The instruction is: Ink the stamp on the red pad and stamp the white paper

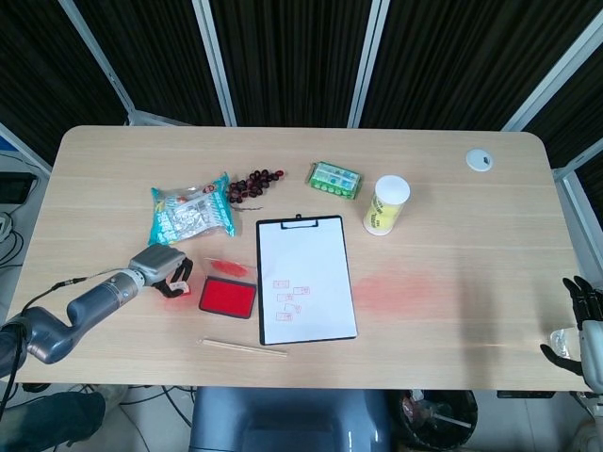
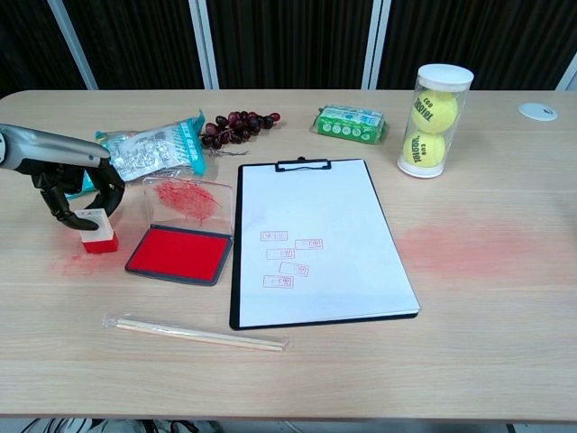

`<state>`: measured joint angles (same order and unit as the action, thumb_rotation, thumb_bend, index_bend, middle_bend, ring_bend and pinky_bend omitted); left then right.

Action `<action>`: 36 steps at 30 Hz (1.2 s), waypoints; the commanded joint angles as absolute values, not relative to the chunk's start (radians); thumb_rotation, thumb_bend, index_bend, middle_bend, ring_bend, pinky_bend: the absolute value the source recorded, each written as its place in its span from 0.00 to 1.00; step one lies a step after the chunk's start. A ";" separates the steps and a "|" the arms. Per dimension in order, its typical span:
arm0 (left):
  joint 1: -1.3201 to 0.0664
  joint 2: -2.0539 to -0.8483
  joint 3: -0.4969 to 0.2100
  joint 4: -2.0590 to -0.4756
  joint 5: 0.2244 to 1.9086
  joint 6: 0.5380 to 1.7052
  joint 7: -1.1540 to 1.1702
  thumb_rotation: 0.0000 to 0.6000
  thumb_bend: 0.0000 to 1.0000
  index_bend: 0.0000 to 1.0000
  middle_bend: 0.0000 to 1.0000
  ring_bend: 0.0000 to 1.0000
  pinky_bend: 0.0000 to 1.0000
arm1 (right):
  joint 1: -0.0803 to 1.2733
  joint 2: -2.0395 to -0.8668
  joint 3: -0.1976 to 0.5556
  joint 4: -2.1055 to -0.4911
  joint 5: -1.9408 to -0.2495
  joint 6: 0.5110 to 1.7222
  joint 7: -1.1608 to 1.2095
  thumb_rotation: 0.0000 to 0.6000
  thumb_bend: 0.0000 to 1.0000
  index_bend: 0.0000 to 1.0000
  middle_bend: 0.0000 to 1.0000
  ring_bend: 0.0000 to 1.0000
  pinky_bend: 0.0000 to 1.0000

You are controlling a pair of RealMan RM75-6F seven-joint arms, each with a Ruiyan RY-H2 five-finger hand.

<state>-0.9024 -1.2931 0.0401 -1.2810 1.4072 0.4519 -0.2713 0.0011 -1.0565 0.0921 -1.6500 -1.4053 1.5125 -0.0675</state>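
Note:
The stamp (image 2: pixel 97 232), a white block with a red base, stands on the table left of the red ink pad (image 2: pixel 180 253). My left hand (image 2: pixel 79 185) comes down over it, its fingers curled around the stamp's top; in the head view the left hand (image 1: pixel 168 269) hides most of the stamp (image 1: pixel 178 286). The pad (image 1: pixel 227 297) lies open with its clear lid (image 2: pixel 186 198) folded back. The white paper (image 2: pixel 311 236) lies on a black clipboard (image 1: pixel 305 222) right of the pad and carries several red prints. My right hand (image 1: pixel 578 322) hangs off the table's front right corner, fingers apart and holding nothing.
Behind the pad lie a snack bag (image 2: pixel 151 149), dark grapes (image 2: pixel 236 126) and a green packet (image 2: pixel 351 123). A tube of tennis balls (image 2: pixel 433 120) stands right of the clipboard. Wrapped chopsticks (image 2: pixel 194 333) lie near the front edge. A white disc (image 1: pixel 480 159) sits far right.

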 commanded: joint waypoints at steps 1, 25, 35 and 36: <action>-0.904 -1.289 0.042 -1.284 1.409 0.447 -0.271 1.00 0.47 0.60 0.57 1.00 1.00 | 0.001 -1.057 0.092 -1.650 -1.405 1.512 -0.067 1.00 0.10 0.11 0.10 0.15 0.16; -0.910 -1.275 0.039 -1.301 1.383 0.429 -0.221 1.00 0.47 0.54 0.53 1.00 1.00 | 0.002 -1.056 0.091 -1.650 -1.406 1.510 -0.069 1.00 0.10 0.11 0.10 0.16 0.16; -0.917 -1.266 0.035 -1.318 1.361 0.410 -0.201 1.00 0.46 0.53 0.53 1.00 1.00 | 0.002 -1.055 0.091 -1.651 -1.405 1.509 -0.068 1.00 0.10 0.11 0.10 0.15 0.16; -0.918 -1.264 0.035 -1.321 1.359 0.408 -0.199 1.00 0.46 0.53 0.53 1.00 1.00 | 0.002 -1.055 0.091 -1.651 -1.405 1.509 -0.069 1.00 0.10 0.11 0.10 0.16 0.16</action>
